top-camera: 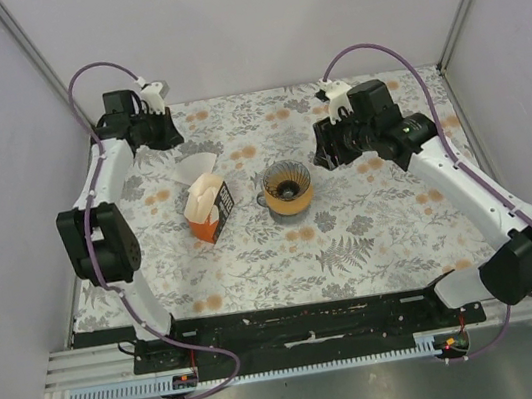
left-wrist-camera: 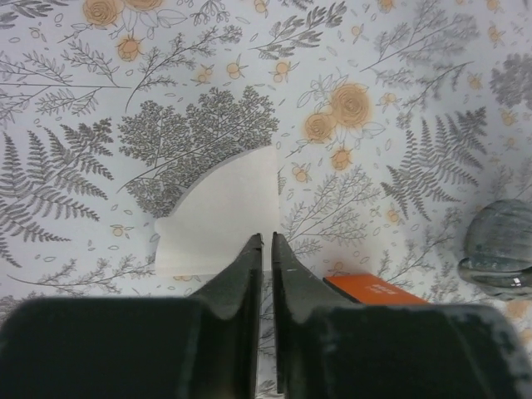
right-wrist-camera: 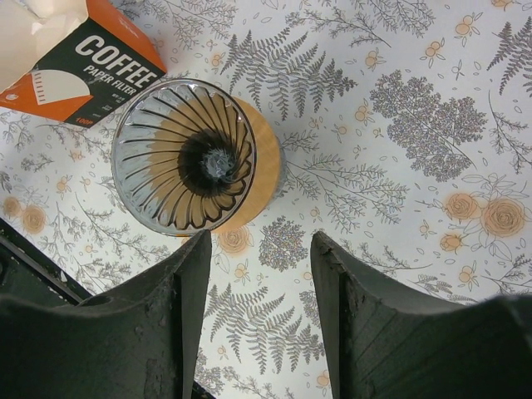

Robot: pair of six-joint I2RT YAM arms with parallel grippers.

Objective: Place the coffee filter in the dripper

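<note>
The coffee filter (left-wrist-camera: 220, 220) is looking like matt cream paper. The dripper (right-wrist-camera: 184, 155) is gleaming as glossy, ribbed, smoky see-through plastic. The tabletop (right-wrist-camera: 399, 208) is showing a smooth floral print.

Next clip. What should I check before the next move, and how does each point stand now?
1. Left gripper shut: ok.
2. Filter really pinched by it: cannot tell; the paper sits at the fingertips.
3. Dripper upright, mouth up: ok.
4. Dripper empty inside: ok.
5. Right gripper open and not touching the dripper: ok.
6. Box apart from the dripper: ok.
</note>
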